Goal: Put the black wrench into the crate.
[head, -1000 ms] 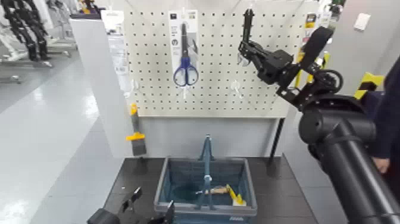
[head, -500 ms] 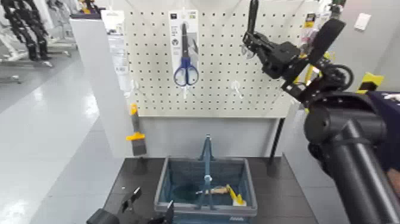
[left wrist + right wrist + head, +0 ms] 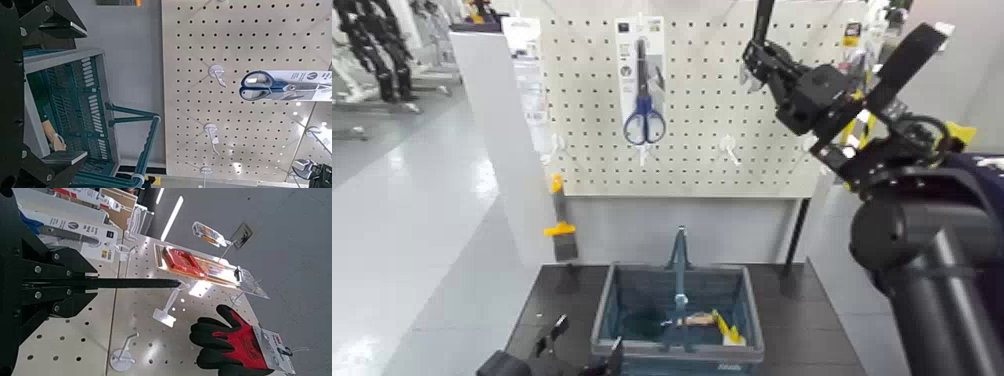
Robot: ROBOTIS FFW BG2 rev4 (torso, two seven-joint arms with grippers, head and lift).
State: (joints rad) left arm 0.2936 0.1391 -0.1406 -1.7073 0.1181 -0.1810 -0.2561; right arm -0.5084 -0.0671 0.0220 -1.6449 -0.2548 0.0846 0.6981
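My right gripper (image 3: 760,52) is high up at the top of the white pegboard (image 3: 702,110), shut on the black wrench (image 3: 764,18), whose slim black handle points up past the picture's edge. The right wrist view shows that handle (image 3: 141,283) sticking out from between the closed fingers of the right gripper (image 3: 78,282), with the silver head hidden. The blue-grey crate (image 3: 604,312) with its tall hoop handle stands on the dark table below, and also shows in the left wrist view (image 3: 82,94). Low at the crate's front left corner, my left gripper (image 3: 550,338) is open and empty (image 3: 47,90).
Blue-handled scissors (image 3: 644,112) hang on the pegboard, with bare hooks (image 3: 730,150) around them. A yellow-handled tool (image 3: 717,325) lies in the crate. A yellow-handled scraper (image 3: 560,228) hangs on the board's left side. Packaged red and black gloves (image 3: 231,341) hang near the wrench.
My right arm has risen and shifted right, carrying the wrench higher up the pegboard. The left arm and the crate have not moved.
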